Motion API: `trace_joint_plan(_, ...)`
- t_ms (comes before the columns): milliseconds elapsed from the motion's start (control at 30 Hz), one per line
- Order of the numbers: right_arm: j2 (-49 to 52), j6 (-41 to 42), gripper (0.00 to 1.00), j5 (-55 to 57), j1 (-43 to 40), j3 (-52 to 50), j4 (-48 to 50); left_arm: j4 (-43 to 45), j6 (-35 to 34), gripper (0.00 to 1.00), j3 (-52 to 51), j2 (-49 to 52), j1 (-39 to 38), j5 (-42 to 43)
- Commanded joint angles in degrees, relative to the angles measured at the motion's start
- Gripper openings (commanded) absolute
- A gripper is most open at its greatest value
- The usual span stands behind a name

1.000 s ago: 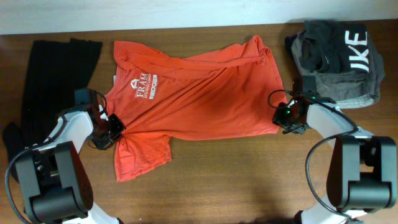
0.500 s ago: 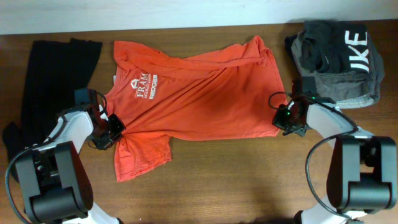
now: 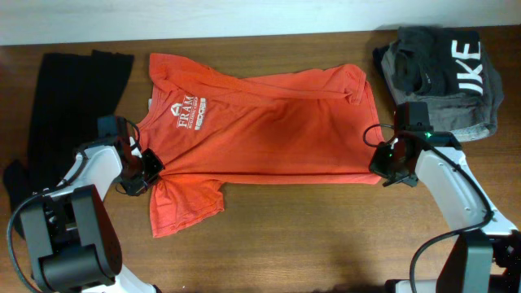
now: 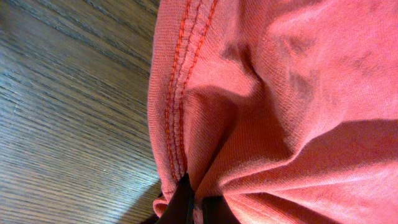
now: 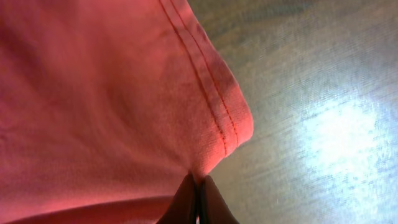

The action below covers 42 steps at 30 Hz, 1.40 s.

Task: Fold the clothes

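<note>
At the far left of the overhead frame, a long black garment (image 3: 69, 106) is lying flat on the wooden worktop (image 3: 309, 236), with neither arm touching it. Just right of it, the left hand (image 3: 152, 167) is pinching the orange-red T-shirt (image 3: 260, 130) where the lower sleeve meets the body. In the left wrist view its dark fingertips (image 4: 183, 205) are clenching a bunched fold beside the stitched seam. The shirt is lying spread across the middle of the frame, its white chest lettering (image 3: 189, 112) facing up near the left end. At the shirt's lower right corner, the right hand (image 3: 383, 165) is gripping the hem, fingertips (image 5: 186, 205) pressing together on the cloth. A crumpled grey and black pile of clothes (image 3: 440, 77) is sitting at upper right.

The hands seem to be stretching the shirt flat before a first fold. Next, the right hand probably needs to be letting go of the hem and gripping the shirt's upper right corner, while the left keeps its hold.
</note>
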Motion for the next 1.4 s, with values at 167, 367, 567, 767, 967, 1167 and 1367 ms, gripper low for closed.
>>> trace_joint_plan(167,5.1,-1.7,0.04,2.4,2.3,-0.2,5.3,1.2,1.2,0.01,-2.9,4.4,0.7,-6.4)
trace_joint_plan(367,8.9,-2.1,0.04,2.3,4.3,0.0,8.7,2.1,1.2,0.01,-2.9,4.4,0.4,-6.4)
trace_joint_plan(567,10.5,-4.3,0.27,1.2,4.8,0.1,14.5,2.7,1.4,0.01,-2.9,4.4,-1.1,-6.5)
trace_joint_plan(767,10.5,-8.0,0.52,-6.3,4.8,3.0,17.7,3.6,1.6,0.01,-2.9,4.4,-2.7,-6.6)
trace_joint_plan(967,9.9,-7.6,0.60,-4.6,3.1,7.8,6.4,3.5,1.6,0.01,-2.9,4.4,-3.0,-6.6)
trace_joint_plan(1167,9.5,-7.6,0.61,-4.4,-1.8,8.0,2.8,3.5,1.6,0.01,-2.9,4.4,-3.0,-6.7)
trace_joint_plan(1367,9.5,-10.1,0.61,-4.1,-5.9,5.7,3.2,3.7,1.6,0.01,-2.9,4.4,-3.0,-6.6)
